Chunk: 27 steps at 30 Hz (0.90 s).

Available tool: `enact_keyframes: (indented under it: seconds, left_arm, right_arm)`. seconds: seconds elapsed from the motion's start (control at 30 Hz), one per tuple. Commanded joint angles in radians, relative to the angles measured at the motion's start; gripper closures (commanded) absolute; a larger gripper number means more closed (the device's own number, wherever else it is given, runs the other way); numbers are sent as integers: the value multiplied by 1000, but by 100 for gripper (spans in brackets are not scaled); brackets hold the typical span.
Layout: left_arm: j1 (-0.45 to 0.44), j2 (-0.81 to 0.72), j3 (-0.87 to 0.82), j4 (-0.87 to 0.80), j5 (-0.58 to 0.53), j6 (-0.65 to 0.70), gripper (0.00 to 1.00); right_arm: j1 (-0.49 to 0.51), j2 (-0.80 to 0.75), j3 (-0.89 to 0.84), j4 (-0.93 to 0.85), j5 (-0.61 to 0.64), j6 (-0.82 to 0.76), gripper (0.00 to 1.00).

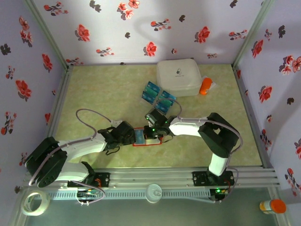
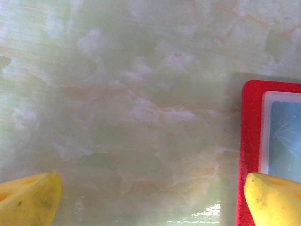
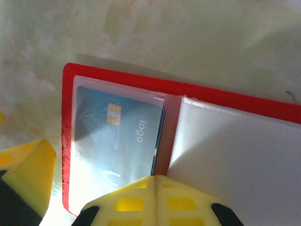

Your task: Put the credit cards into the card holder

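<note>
Right gripper (image 3: pixel 96 165) is hanging low over the open red wallet (image 3: pixel 225 101), its fingers nearly shut, probably on part of it. One blue card (image 3: pixel 117 132) is sitting in the left clear pocket, and the right pocket looks empty. Left gripper (image 2: pixel 153 181) is standing wide open at the wallet's left end, with one yellow finger (image 2: pixel 273 197) lying over the red rim, probably to keep the wallet from sliding. The wallet is lying near the middle of the near edge of the table (image 1: pixel 103 89), its long axis along that edge. The loose cards (image 1: pixel 157 96) are waiting further toward the far edge, just beside the white case (image 1: pixel 178 77), with their long sides running diagonally. They are lying beyond the right gripper, so I judge the right arm is nearer. It must reach away from the near edge, turning the wrist to meet that slant.
</note>
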Motion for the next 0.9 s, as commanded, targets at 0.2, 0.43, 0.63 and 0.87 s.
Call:
enact_keyframes:
  seconds: [0.2,0.43,0.63,0.87]
  left_arm:
    - [10,-28,19,-26,0,21,0]
    - [9,-76,69,-59,9,24,0]
    - [-5,-100,133,-66,35,23,0]
    - [-59,-49,188,-39,42,6,0]
  right_arm:
    - [7,-22,35,-23,-8,0,100]
    - [-51,-135,15,-97,23,-47,100]
    - [-147,-193,-27,-131,10,-89,100]
    - [-174,-179,-17,-166,-17,-130,100]
